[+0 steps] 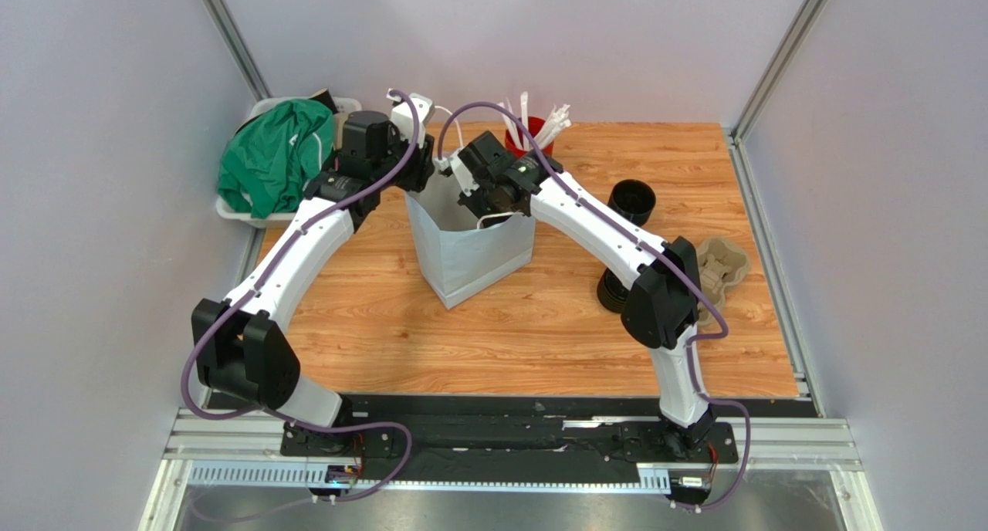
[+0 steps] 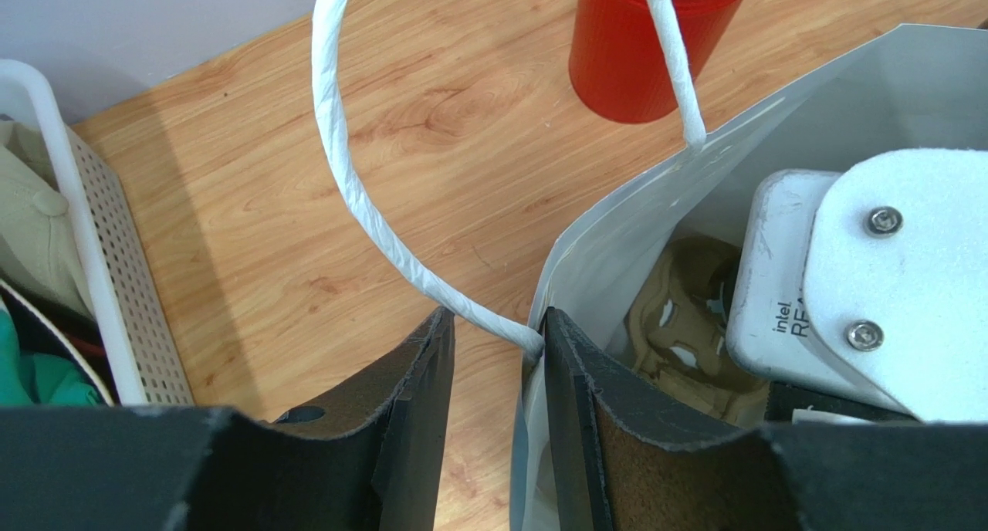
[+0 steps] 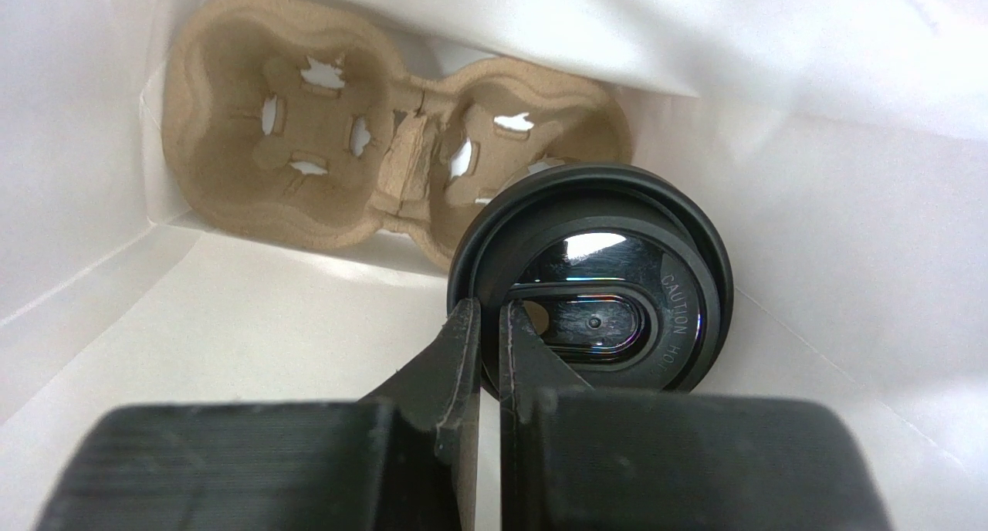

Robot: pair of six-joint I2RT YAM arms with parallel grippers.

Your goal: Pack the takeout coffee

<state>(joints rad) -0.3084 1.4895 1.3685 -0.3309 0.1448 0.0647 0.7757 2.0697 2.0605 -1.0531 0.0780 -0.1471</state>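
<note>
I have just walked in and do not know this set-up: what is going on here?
The right gripper is down inside the white paper bag, shut on the rim of a small black disposable cup with a round black lid. The cup covers part of one slot of the brown moulded-pulp two-slot carrier on the bag's floor; whether it is seated I cannot tell. The left gripper straddles the bag's rim beside its twisted white handle, jaws apart. Another black cup stands on the wooden table.
</note>
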